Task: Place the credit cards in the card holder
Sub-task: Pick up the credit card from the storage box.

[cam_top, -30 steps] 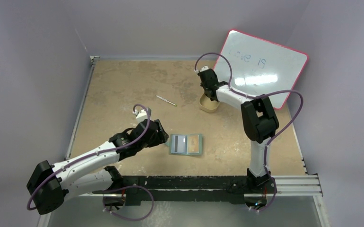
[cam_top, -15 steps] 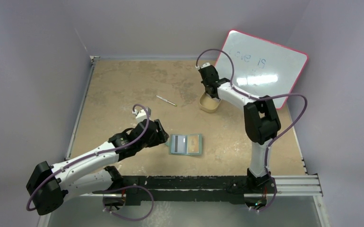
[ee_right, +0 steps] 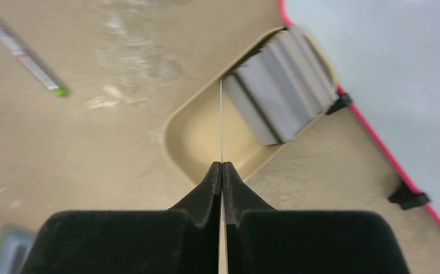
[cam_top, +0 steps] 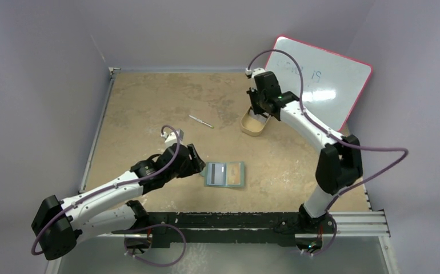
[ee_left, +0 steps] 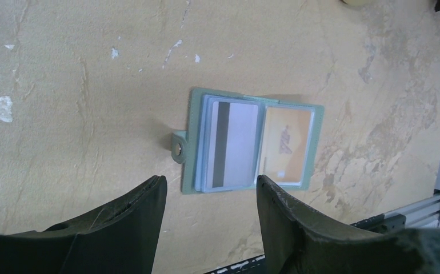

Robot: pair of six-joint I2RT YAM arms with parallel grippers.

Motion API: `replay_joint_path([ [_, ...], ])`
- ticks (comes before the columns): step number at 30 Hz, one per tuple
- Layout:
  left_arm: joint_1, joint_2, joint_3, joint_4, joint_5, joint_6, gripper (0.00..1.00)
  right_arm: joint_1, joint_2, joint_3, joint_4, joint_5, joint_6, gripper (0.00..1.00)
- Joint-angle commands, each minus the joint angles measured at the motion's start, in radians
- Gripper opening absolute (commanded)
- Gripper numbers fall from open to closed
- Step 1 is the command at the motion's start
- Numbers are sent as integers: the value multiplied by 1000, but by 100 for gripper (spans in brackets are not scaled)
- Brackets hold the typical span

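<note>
— Tan mottled tabletop [cam_top: 149, 103], lilac walls. Card holder [cam_top: 224, 174]?
— Lying unfolded, flat, near the front middle.
— Left gripper [ee_left: 210, 181]?
— Fingers spread wide, gripping nothing, low and just beside the holder's clasp end.
— Right gripper [ee_right: 222, 165]?
— Pinched tight on a single card [ee_right: 222, 120], seen edge-on, above the beige tray [ee_right: 175, 123].
— Credit cards [ee_right: 283, 85]?
— Stacked, leaning in that tray's far end, beside the whiteboard [ee_right: 389, 57].
</note>
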Motion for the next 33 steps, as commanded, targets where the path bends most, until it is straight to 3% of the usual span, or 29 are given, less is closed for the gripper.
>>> replay_joint_path([
  [1, 3, -49, 73, 13, 23, -24, 58, 0, -178, -106, 47, -296, 114, 0],
  [7, 3, -120, 110, 63, 12, -77, 57, 0, -405, -400, 326, -675, 347, 0],
  [11, 3, -206, 76, 161, -1, -125, 58, 0, -582, -671, 707, -867, 667, 0],
  [16, 3, -248, 45, 293, 29, -145, 59, 2, -703, -876, 1048, -923, 928, 0],
  [19, 3, -231, 47, 343, 48, -146, 59, 2, -757, -942, 1168, -929, 1018, 0],
  [26, 3, -169, 46, 522, 147, -150, 58, 2, -807, -997, 1267, -930, 1112, 0],
  [33, 3, -93, 54, 655, 236, -148, 47, 4, -796, -1030, 1354, -935, 1195, 0],
])
